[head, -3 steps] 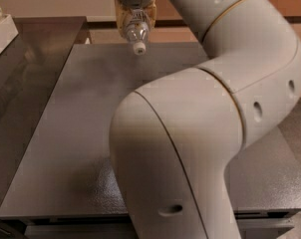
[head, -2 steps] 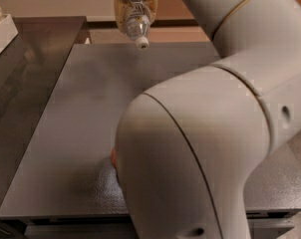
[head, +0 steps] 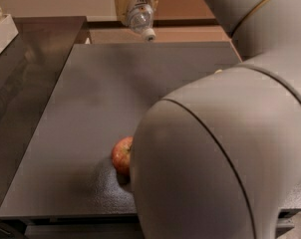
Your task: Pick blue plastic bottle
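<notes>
My gripper point(head: 136, 1) is at the top of the view, high above the far edge of the table. It is shut on the blue plastic bottle point(head: 140, 18), a small clear bottle. The bottle hangs tilted, with its white cap point(head: 149, 34) pointing down and toward me. Its upper part is hidden between the fingers and cut off by the top edge of the view. My large grey arm point(head: 225, 148) fills the right and lower part of the view.
A red apple point(head: 121, 155) lies on the dark grey table point(head: 90, 113) near the front, partly hidden behind my arm. A darker counter point(head: 21, 78) adjoins on the left, with a white object point(head: 1, 31) at its far left.
The gripper has risen with the bottle, which now sits higher in view. My arm has shifted right and uncovered the apple.
</notes>
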You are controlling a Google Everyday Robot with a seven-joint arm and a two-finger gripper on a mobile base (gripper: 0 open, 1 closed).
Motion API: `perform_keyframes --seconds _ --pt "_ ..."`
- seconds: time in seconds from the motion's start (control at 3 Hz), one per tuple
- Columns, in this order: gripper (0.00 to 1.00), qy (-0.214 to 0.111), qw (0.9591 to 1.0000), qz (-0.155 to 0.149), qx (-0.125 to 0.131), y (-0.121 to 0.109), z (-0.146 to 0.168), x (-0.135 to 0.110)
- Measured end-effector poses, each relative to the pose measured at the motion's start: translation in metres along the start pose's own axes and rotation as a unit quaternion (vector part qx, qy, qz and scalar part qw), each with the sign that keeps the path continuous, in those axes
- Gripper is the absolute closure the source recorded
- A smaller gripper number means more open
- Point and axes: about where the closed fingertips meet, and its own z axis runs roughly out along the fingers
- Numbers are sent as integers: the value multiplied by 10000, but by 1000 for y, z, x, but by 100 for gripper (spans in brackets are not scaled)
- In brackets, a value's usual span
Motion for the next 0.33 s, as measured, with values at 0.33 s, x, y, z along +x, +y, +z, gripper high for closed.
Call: perform_keyframes --seconds 0.33 --pt "100 -110 9999 -2 10 0 2 -7"
